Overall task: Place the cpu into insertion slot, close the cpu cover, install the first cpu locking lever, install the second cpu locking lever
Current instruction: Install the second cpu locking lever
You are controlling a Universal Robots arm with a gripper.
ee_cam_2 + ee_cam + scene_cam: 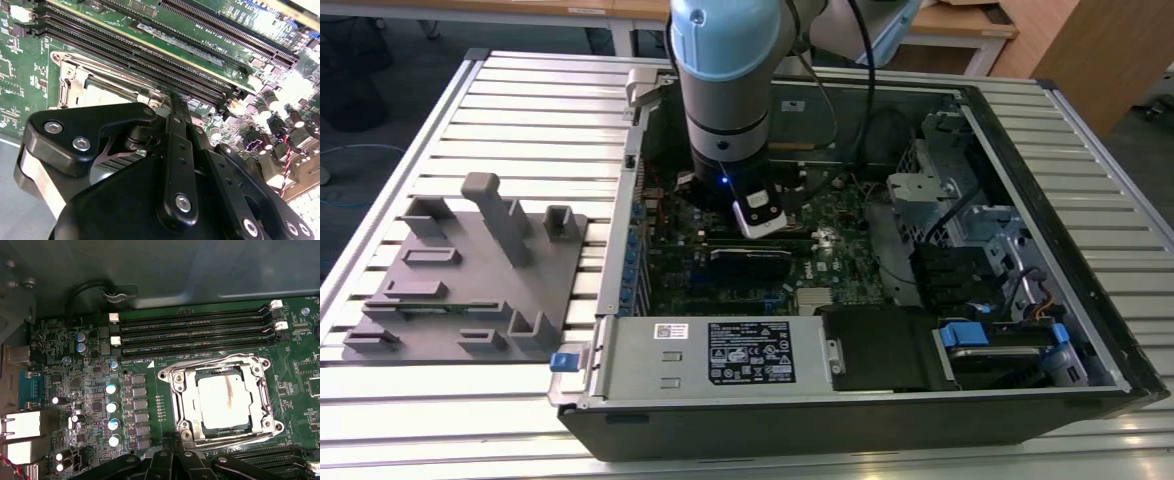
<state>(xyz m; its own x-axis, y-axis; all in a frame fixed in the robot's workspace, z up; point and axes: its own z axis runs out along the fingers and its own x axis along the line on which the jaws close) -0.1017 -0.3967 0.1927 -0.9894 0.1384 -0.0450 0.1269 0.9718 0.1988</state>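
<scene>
In the exterior view, the open computer case (854,400) lies nearest, its power supply box along the near edge. Behind it the arm reaches down over the motherboard (720,270), the gripper (761,222) low above the board. A grey fixture block (467,270) sits on the table at the exterior view's left.

In the second wrist view, the black gripper linkage is closest; the fingers are closed. Just beyond is the insertion slot (67,80), beside the long memory slots (150,50).

In the first wrist view, the cpu (223,402) sits flat in the socket with the cpu cover (220,362) folded down around it. 1 lever step seems in hand; doing it well likely means pressing the wire lever down and sideways under its hook without skidding onto the chip.
</scene>
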